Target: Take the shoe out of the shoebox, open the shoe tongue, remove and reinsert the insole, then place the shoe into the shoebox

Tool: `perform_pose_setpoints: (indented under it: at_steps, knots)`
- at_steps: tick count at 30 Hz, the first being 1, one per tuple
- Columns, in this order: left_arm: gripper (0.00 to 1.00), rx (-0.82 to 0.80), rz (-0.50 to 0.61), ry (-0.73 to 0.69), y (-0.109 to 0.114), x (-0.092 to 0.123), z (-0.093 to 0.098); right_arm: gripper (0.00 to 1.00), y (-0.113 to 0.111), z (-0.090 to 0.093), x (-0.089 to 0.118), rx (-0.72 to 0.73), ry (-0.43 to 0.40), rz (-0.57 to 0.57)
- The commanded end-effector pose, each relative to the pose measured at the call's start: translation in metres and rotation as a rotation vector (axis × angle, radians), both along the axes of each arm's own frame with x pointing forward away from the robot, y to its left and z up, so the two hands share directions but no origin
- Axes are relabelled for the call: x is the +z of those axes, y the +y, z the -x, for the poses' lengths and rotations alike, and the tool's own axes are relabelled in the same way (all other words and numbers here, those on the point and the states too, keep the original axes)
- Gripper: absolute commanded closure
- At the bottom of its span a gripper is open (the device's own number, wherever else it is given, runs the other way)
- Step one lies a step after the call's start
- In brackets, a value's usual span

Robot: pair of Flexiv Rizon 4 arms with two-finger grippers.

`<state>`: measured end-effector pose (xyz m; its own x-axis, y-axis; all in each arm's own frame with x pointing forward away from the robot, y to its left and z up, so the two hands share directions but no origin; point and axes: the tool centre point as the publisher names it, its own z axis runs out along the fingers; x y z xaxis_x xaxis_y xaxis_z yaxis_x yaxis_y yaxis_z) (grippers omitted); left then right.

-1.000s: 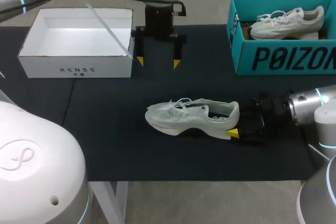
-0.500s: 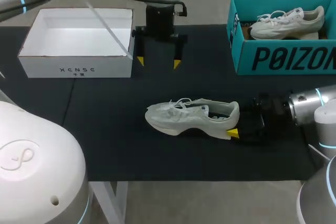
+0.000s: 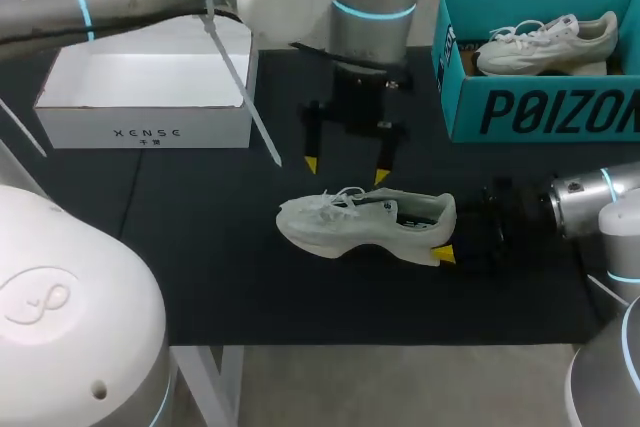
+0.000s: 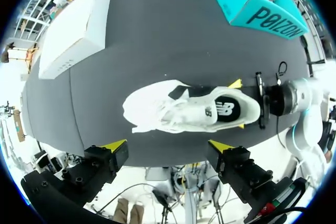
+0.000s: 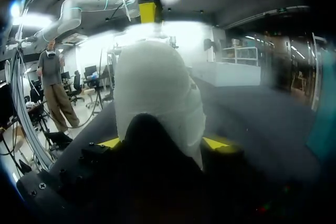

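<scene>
White shoe (image 3: 365, 222), heel clamped in right gripper (image 3: 447, 235) — left gripper (image 3: 346, 170), wide open and empty, has advanced over the tongue (image 3: 352, 199): tongue-opening next.

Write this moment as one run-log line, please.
shoe on table, outside white box | right gripper shut on heel | left gripper open above shoe

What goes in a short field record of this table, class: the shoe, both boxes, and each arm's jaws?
white shoe: on the dark table, outside both boxes
white box: open, empty
teal box: open, holds a second shoe
left arm: above the white shoe, jaws open
right arm: at the heel, jaws shut on it
</scene>
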<state>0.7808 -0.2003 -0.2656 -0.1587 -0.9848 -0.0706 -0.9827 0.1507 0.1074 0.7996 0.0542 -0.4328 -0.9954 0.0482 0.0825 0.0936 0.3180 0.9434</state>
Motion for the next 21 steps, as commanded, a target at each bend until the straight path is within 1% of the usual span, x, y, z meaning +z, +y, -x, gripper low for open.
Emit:
perform_pose_setpoints:
  at_steps: [1,6,12,16,21]
  knots:
    - [0.0,-0.005,-0.003,0.007,-0.015,-0.021,0.007,1.0,0.004,0.0,-0.005,-0.001,0.0,0.002]
    - [0.0,-0.013,-0.013,0.026,-0.032,-0.04,0.009,1.0,0.004,0.0,-0.005,-0.001,0.0,0.002]
    - [0.0,-0.005,-0.081,0.005,-0.052,-0.058,0.007,1.0,0.004,0.0,-0.005,-0.001,0.0,0.002]
    - [0.0,0.0,-0.095,0.01,-0.058,-0.068,0.003,1.0,0.004,0.0,-0.005,-0.001,0.0,0.002]
    - [0.0,0.008,-0.143,0.007,-0.065,-0.081,-0.001,1.0,0.004,0.0,-0.005,-0.001,0.0,0.002]
